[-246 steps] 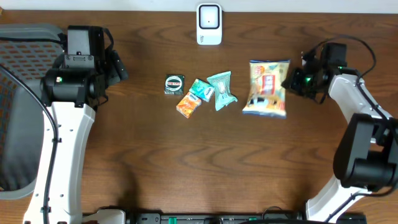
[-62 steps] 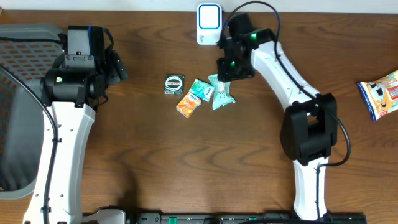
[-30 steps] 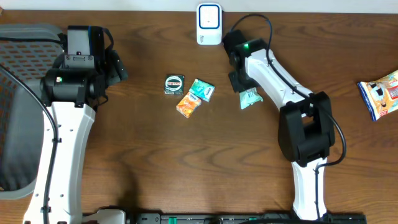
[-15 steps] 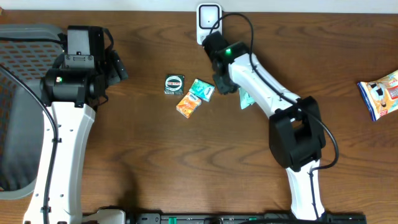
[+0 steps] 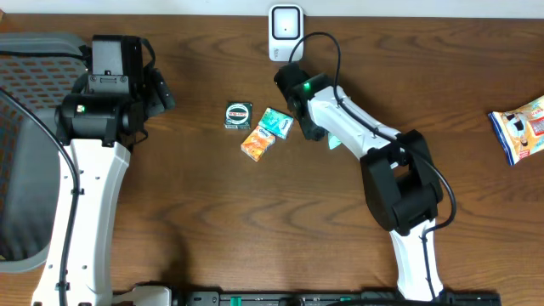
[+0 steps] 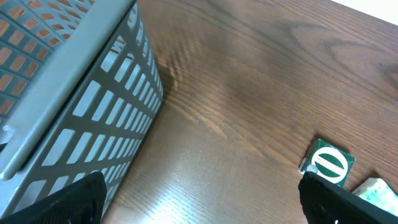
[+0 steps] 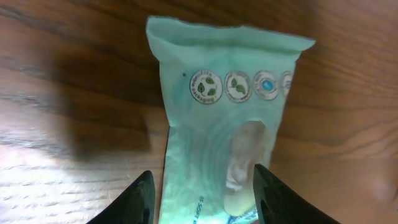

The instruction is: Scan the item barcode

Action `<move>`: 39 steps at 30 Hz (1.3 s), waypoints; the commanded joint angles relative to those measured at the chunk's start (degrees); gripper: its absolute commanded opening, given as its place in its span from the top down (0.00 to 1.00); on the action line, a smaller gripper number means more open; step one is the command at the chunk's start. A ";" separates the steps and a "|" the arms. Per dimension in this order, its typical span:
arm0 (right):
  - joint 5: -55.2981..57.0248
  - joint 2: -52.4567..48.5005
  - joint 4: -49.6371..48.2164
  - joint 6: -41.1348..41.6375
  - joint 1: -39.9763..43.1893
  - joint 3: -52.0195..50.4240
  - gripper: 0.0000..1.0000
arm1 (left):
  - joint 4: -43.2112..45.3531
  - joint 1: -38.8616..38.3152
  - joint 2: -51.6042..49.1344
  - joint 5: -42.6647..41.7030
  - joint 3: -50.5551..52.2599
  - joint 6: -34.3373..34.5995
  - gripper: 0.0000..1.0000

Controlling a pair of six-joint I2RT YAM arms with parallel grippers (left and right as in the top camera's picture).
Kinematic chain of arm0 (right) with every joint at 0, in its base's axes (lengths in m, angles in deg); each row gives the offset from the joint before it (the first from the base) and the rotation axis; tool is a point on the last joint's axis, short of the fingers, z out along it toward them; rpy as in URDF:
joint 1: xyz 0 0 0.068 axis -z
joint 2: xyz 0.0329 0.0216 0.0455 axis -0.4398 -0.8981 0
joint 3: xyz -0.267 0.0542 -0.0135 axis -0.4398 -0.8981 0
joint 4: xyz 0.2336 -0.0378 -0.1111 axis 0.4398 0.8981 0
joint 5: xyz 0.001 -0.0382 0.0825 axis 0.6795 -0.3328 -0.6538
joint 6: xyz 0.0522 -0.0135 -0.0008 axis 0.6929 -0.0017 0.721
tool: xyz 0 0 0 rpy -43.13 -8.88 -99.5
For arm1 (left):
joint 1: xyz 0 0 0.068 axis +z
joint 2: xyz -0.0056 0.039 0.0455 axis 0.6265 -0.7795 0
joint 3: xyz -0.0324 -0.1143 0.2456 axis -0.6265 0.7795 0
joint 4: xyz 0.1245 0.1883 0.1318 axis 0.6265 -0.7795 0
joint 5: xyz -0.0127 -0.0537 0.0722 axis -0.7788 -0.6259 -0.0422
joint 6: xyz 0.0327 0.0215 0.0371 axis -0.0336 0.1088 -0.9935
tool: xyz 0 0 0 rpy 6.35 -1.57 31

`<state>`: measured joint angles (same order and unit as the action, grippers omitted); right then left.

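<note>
A mint-green wipes packet (image 7: 227, 130) lies flat on the wooden table between the fingers of my right gripper (image 7: 202, 193). The jaws stand apart, with bare table showing between the left finger and the packet's edge. From overhead only a corner of the packet (image 5: 333, 140) peeks out beside the right gripper (image 5: 313, 127). The white barcode scanner (image 5: 286, 32) stands at the back edge, just behind it. My left gripper (image 5: 157, 89) hovers wide open at the far left, holding nothing; between its fingertips (image 6: 68, 199) is only bare wood.
Three small packets lie left of the right arm: a green round-labelled one (image 5: 239, 115), a teal one (image 5: 276, 122) and an orange one (image 5: 257, 142). A snack bag (image 5: 520, 127) lies at the right edge. A grey mesh basket (image 6: 74, 99) fills the left.
The right arm swung left over the mint packet, back toward the other packets, and its jaws have widened around it. The left arm has not moved.
</note>
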<state>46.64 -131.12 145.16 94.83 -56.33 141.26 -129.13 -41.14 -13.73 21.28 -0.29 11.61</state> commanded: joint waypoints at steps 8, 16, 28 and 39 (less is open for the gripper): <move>2.16 1.09 -4.55 1.55 -0.17 -6.25 0.85 | -0.22 0.20 -0.22 0.74 -0.20 -0.74 0.02; -4.24 1.11 -2.95 1.49 -0.11 -2.03 0.99 | -0.22 0.20 -0.22 0.74 -0.20 -0.74 0.02; -46.51 1.11 4.00 -9.75 9.16 10.19 0.99 | -0.22 0.20 -0.22 0.74 -0.20 -0.74 0.02; -46.84 1.09 4.57 -10.14 13.53 8.41 0.83 | -0.22 0.20 -0.22 0.74 -0.20 -0.74 0.02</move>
<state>1.31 -130.57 149.90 85.73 -41.34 149.96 -129.13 -41.14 -13.73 21.28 -0.29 11.59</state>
